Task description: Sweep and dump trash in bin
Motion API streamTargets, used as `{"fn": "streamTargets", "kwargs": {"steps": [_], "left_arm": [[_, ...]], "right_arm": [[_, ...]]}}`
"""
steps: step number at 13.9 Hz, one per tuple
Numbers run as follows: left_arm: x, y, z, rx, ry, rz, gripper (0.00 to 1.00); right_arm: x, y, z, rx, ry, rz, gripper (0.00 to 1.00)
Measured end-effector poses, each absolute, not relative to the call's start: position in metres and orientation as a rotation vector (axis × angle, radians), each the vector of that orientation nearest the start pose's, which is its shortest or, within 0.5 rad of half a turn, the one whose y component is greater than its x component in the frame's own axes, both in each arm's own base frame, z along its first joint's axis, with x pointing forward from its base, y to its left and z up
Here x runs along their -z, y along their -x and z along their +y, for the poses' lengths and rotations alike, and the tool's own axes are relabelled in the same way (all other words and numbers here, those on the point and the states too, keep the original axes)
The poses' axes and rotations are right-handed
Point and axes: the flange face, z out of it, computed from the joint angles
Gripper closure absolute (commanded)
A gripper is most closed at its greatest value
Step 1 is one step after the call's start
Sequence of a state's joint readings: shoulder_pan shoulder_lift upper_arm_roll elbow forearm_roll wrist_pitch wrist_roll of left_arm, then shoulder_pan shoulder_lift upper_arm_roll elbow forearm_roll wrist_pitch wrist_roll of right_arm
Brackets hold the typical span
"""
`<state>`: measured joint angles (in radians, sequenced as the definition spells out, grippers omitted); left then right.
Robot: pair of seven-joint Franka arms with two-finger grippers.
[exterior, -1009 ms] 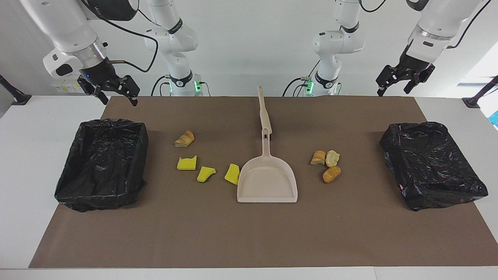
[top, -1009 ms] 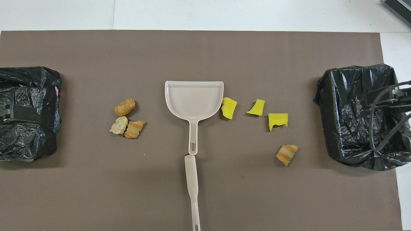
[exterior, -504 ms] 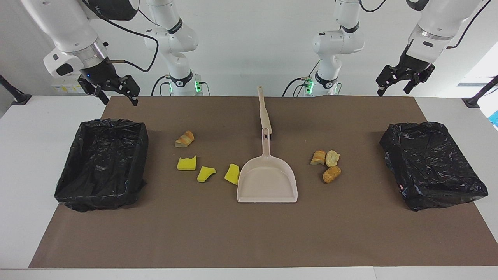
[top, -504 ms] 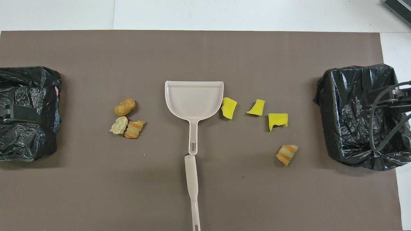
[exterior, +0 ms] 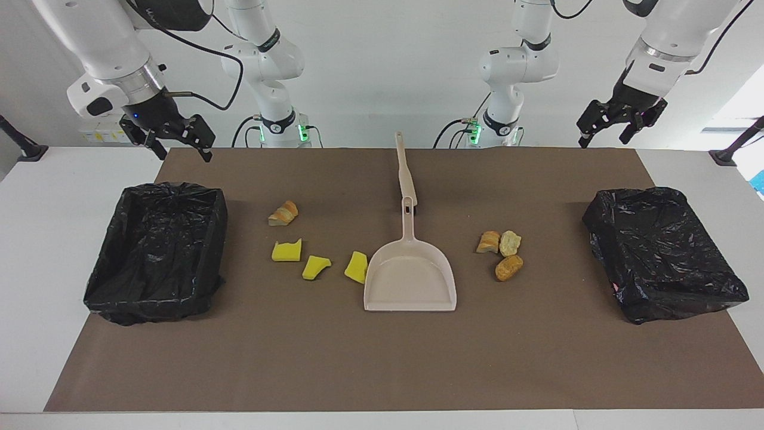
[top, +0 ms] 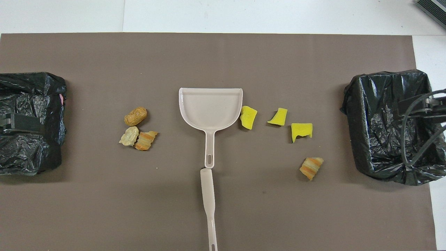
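Seven scraps (exterior: pixel 308 248), one dustpan (exterior: pixel 410 280), two bins (exterior: pixel 156 251).

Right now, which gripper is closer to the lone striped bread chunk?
Right. The right gripper hangs over the bin by the striped bread chunk's end; the left gripper hangs at the other end.

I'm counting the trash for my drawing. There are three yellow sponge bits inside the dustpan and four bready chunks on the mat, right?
Not quite. The three yellow sponge bits lie on the mat beside the dustpan, not inside it; the pan holds nothing, as the overhead view shows. The four bready chunks are on the mat, as you said.
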<state>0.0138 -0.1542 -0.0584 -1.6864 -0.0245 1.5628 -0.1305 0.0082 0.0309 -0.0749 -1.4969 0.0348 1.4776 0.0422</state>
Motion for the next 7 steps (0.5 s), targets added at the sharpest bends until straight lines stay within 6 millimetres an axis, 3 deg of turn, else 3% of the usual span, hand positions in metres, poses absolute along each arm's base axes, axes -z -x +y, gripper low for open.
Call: {"fn": "streamTargets", "kwargs": {"steps": [7], "left_arm": [[-0.6508, -0.5041, -0.0276, 0.046, 3.156, -0.136, 0.00]], "right_arm": [[-0.6329, -0.5505, -0.0323, -0.084, 3.102, 0.166, 0.00]]}}
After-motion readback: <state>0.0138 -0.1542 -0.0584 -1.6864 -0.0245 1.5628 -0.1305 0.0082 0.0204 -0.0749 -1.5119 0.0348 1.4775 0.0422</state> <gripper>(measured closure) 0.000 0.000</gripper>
